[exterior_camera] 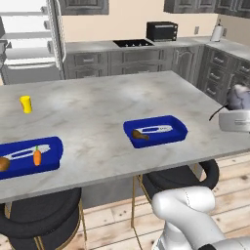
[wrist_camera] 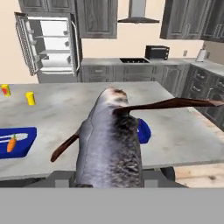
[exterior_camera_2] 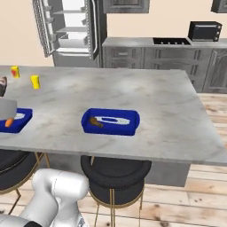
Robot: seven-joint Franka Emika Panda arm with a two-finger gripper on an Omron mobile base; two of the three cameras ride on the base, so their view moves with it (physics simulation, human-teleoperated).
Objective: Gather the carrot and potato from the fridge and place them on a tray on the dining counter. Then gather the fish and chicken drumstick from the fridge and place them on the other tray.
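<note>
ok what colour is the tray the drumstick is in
Blue; the tray holding the drumstick shows best in the left base view.

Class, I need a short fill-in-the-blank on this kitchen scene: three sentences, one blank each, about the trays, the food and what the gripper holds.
1. The gripper holds a grey ____.
2. On the counter, the carrot lies in the blue tray beside the ____.
3. The other tray already holds a ____.

Missing words: fish; potato; drumstick
</note>
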